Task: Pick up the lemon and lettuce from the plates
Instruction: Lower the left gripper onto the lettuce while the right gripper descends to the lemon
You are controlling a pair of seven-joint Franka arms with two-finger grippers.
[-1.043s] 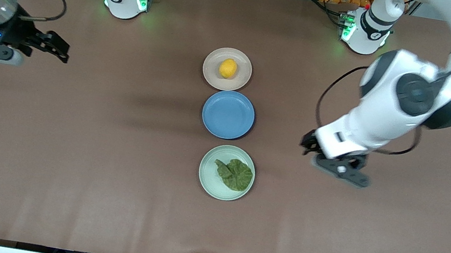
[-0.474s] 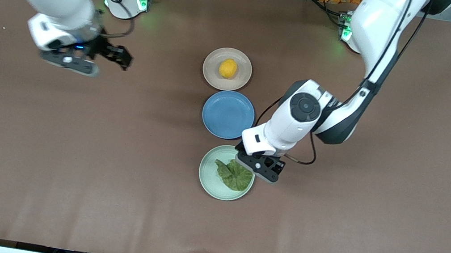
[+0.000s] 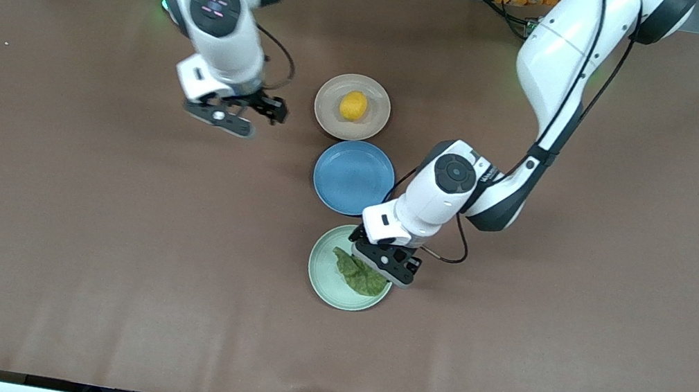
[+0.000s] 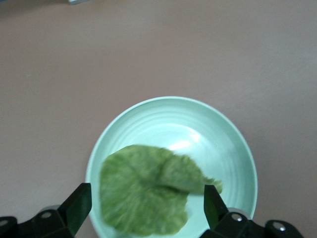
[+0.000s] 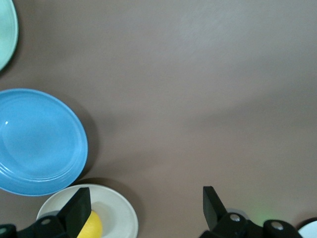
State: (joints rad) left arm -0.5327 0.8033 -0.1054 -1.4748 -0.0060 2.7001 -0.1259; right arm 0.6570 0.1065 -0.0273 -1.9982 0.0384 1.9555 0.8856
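The lemon point(image 3: 353, 105) lies on the beige plate point(image 3: 328, 117). The lettuce point(image 3: 356, 276) lies on the mint plate point(image 3: 318, 268), the plate nearest the front camera. My left gripper point(image 3: 379, 262) is open and hangs over the mint plate. In the left wrist view its open jaws point(image 4: 147, 199) straddle the lettuce point(image 4: 148, 196) on the mint plate point(image 4: 223, 134), still above the leaf. My right gripper point(image 3: 268, 110) is open over bare table, beside the beige plate toward the right arm's end. The right wrist view point(image 5: 146, 201) shows the lemon point(image 5: 92, 225) by one fingertip.
An empty blue plate point(image 3: 354, 177) sits between the two task plates, close under the left arm's wrist. It also shows in the right wrist view point(image 5: 39, 144), next to the beige plate point(image 5: 119, 213). Brown table point(image 3: 104, 241) spreads around the row of plates.
My left gripper moved from the mint plate's edge to over the lettuce. My right arm swung in from the table's end toward the beige plate.
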